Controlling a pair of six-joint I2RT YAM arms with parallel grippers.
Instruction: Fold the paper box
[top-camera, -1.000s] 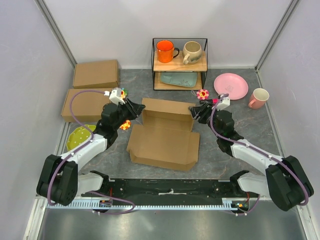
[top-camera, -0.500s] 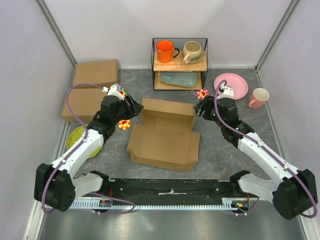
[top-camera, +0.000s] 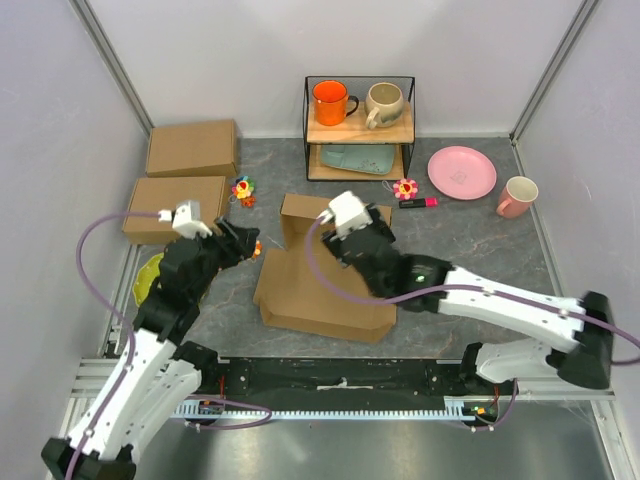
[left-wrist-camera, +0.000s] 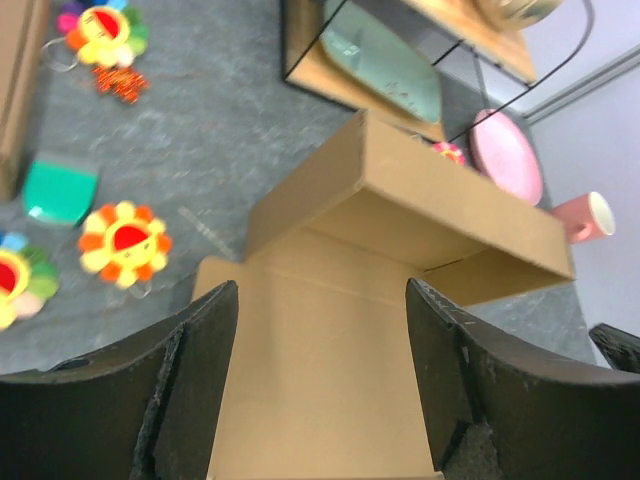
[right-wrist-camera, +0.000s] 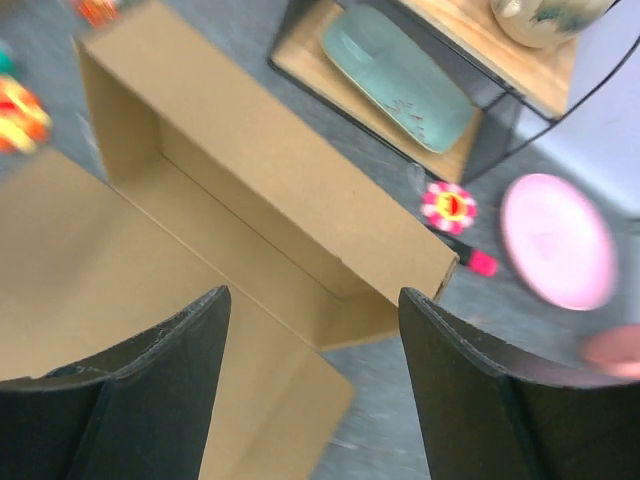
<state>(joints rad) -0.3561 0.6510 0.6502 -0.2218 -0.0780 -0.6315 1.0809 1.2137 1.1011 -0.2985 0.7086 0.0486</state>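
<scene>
Your left gripper hangs wide open, empty — the paper box sits beyond its jaws; your right gripper gapes too, the box's raised flap just ahead.

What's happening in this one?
Two robot arms are partway through folding the paper box, which sits in the middle of the table. The box's near panel lies flat, and its far part is folded up into a raised, open-faced section. The left tool and the right tool are both open above the box, and neither grips it. The right arm reaches across over the box, while the left arm is at the box's left side.
</scene>
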